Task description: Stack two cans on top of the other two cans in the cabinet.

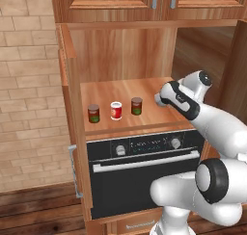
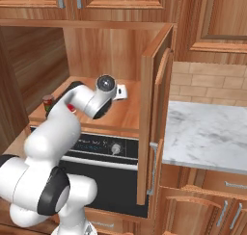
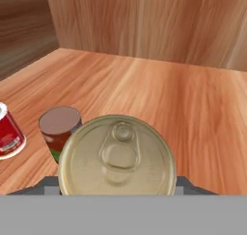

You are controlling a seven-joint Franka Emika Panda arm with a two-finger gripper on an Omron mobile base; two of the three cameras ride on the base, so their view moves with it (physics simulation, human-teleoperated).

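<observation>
hand view: held can (image 3: 117,157) above shelf with two other cans.

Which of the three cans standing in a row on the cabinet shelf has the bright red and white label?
The middle can. The left can and the right can have dark red-brown labels with green lower parts.

A black oven (image 1: 144,178) with knobs, a marble counter (image 2: 207,133), and what looks like brick wall (image 1: 29,84).

held can (image 3: 117,157) hides fingers; red-white can (image 3: 8,133) cut by left edge
</observation>
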